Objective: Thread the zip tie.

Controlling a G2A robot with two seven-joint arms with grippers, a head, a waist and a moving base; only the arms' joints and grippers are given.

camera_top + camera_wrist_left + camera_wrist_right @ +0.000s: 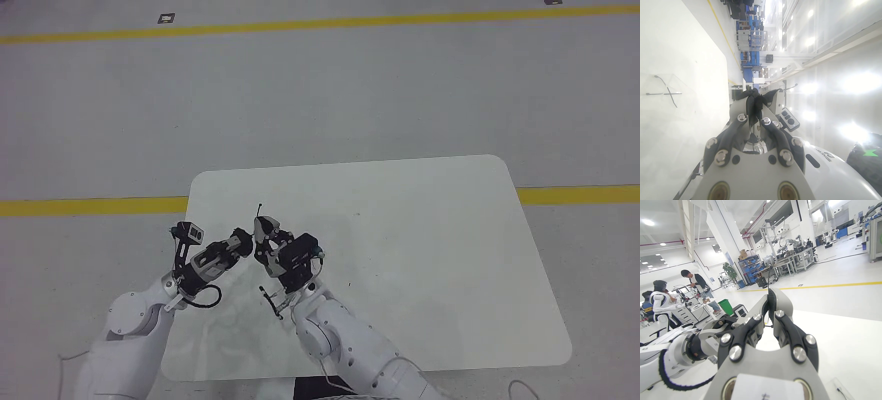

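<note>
Zip tie [769, 281]: a thin black strap held upright in the right gripper [770, 298], its free end poking up past the fingertips, above the near-left part of the desk [450, 250].
Right jaws: closed tight on the strap, which runs down between them.
Left gripper [753, 101]: just left of the right one, with the tips of the two almost meeting. Its jaws are pressed together, and I cannot tell whether anything is caught between them.
Step in hand: this looks like lining up the strap's ends before the tail enters the head. No closed loop shows, so I judge the threading not yet done.
Next move: it calls for a small, square approach of tail to slot, with a firm pinch so the strap does not twist. The slot itself is too small to make out.
Spare ties [668, 92]: a few black ties lie crossed on a clear sheet [680, 81] on the desk, nearer than the grippers and apart from both.
Edges: the desk's left edge runs close beside the left arm, and the near edge lies under both arms.
Open room: to the right and the far side, over the wide part of the desk.
</note>
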